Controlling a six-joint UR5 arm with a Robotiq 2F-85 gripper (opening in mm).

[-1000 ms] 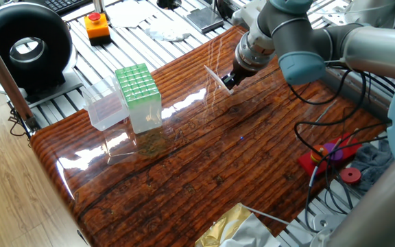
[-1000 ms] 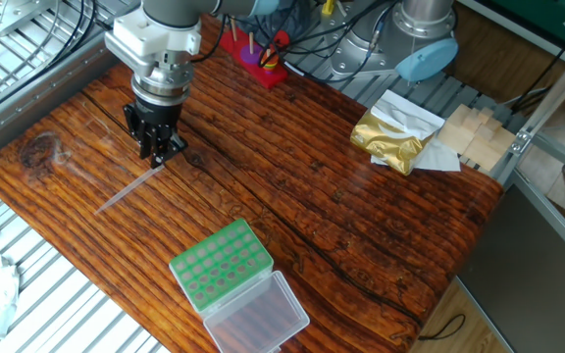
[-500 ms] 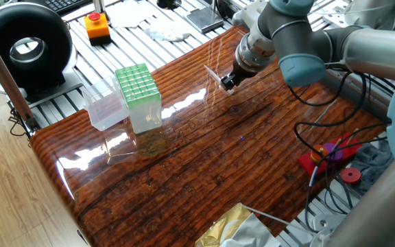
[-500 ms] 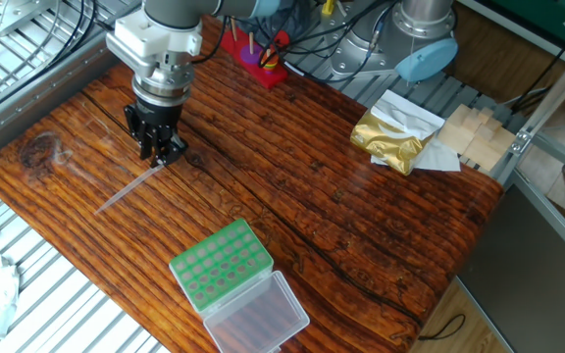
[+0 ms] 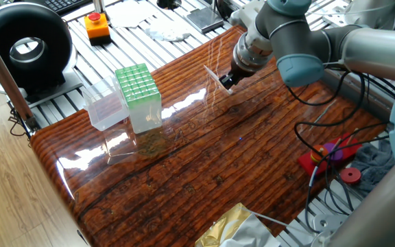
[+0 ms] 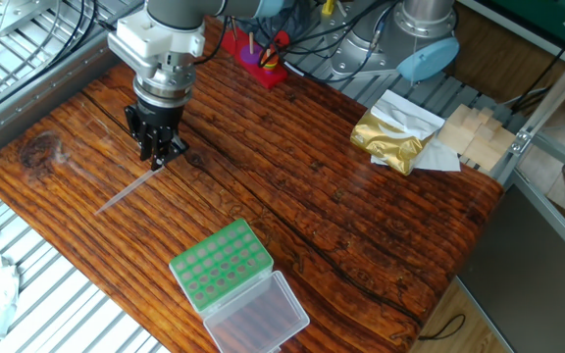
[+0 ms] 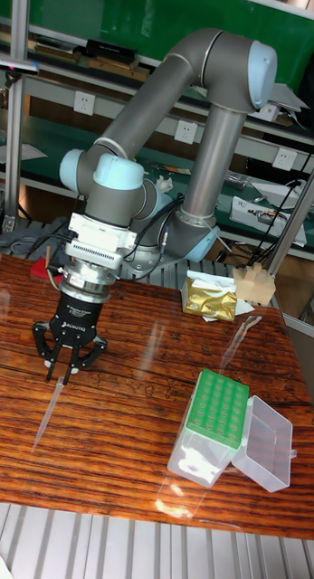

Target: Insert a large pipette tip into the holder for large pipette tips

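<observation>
The large pipette tip (image 6: 126,191) is a thin clear tube lying on the wooden table (image 6: 341,226) by my gripper. It also shows as a pale sliver in the one fixed view, pipette tip (image 5: 214,75), and in the tall view, pipette tip (image 7: 48,412). My gripper (image 7: 61,369) is partly open at the tip's wide end; the point sits on the table. The holder for large pipette tips (image 6: 221,263) has a green grid top and an open clear lid (image 6: 260,314). The holder (image 7: 217,409) stands well away from the gripper (image 5: 225,81), toward the table's other side.
A gold foil bag (image 6: 393,137) and pale wooden blocks (image 6: 471,132) lie at one table end. A red and purple peg stand (image 6: 259,54) sits behind the arm. Off the table are an orange button box (image 5: 97,26) and a black ring device (image 5: 26,46).
The gripper has shifted only a little with the tip not in its grasp. The holder has not moved.
</observation>
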